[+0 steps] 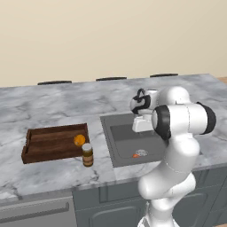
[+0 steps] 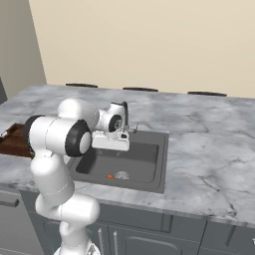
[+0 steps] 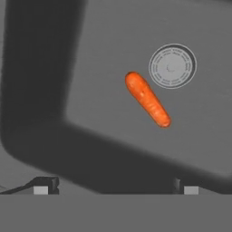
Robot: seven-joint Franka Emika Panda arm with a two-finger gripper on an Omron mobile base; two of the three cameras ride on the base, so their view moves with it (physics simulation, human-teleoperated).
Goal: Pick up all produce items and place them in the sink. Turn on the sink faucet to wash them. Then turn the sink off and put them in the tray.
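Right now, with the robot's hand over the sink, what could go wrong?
1. The long orange-red carrot lies slanted on the floor of the dark grey sink, close beside the round silver drain. The open fingers could nudge it so it rolls away instead of gripping it.
2. The brown jar with a pale lid stands right by the dark brown wooden tray, which holds the round orange fruit. Carrying the carrot over might knock the jar.
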